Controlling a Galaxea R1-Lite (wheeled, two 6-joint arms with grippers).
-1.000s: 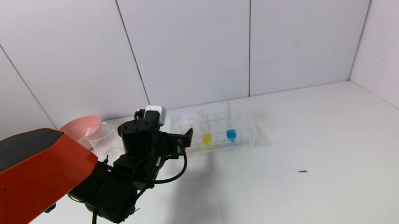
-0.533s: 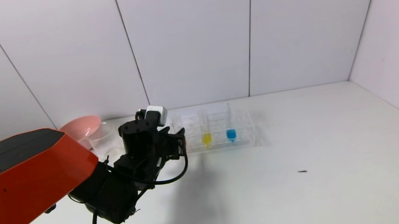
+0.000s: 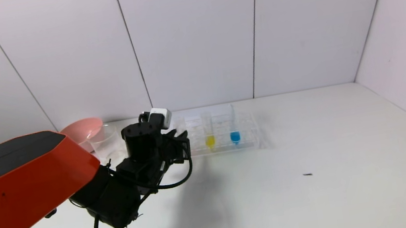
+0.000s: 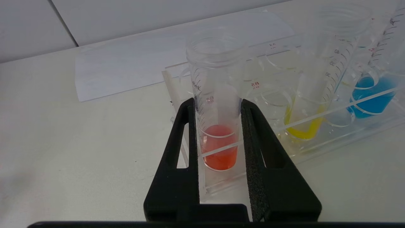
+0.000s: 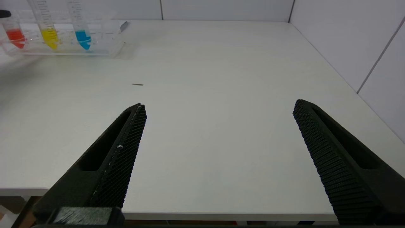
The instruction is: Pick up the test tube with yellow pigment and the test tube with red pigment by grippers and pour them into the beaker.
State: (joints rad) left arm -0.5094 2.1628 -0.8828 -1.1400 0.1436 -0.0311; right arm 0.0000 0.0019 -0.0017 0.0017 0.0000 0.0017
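The left end effector point(image 4: 218, 104) is clamped on the test tube with red pigment point(image 4: 217, 95), one finger on each side of the tube, which stands upright at the left end of the clear rack point(image 4: 348, 126). Just to its right in the rack stand the test tube with yellow pigment point(image 4: 311, 95) and a blue-liquid tube point(image 4: 375, 91). The beaker point(image 3: 103, 142) sits left of the rack, beside a pink bowl point(image 3: 83, 129) on the worktop point(image 3: 319, 177). The right end effector point(image 5: 218, 107) hangs at the worktop's near edge, its fingers spread wide apart.
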